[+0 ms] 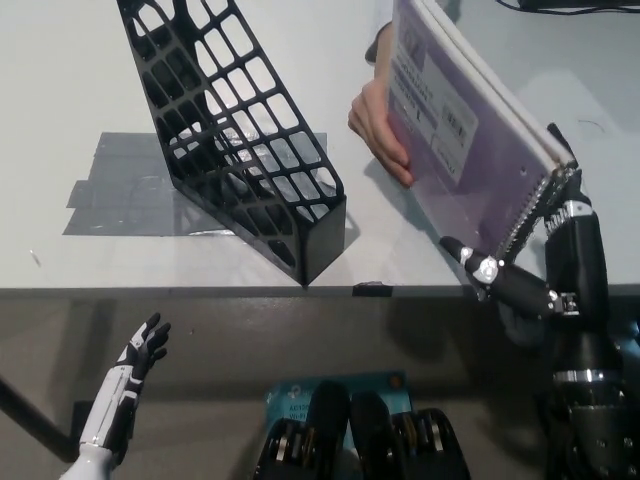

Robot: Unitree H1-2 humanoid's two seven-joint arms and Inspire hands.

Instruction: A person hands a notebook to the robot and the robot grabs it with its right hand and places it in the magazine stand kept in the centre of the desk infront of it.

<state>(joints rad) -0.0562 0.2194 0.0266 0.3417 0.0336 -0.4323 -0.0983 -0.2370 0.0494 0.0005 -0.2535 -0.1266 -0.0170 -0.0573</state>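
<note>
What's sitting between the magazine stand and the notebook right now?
In the head view, only the person's hand holding the notebook, over bare desk; nothing else between it and the magazine stand.

Pale grey desk, grey tape patch, dark floor

A pale grey counter fills most of the view, its front edge running straight across the lower middle. On it, at the left, lies a patch of darker grey tape strips, rectangular and slightly uneven at the edges. At the counter's front edge, near the middle, sits a small black tab. Below the edge, a teal label with faint print shows. A dark cable crosses the top right corner.
</note>
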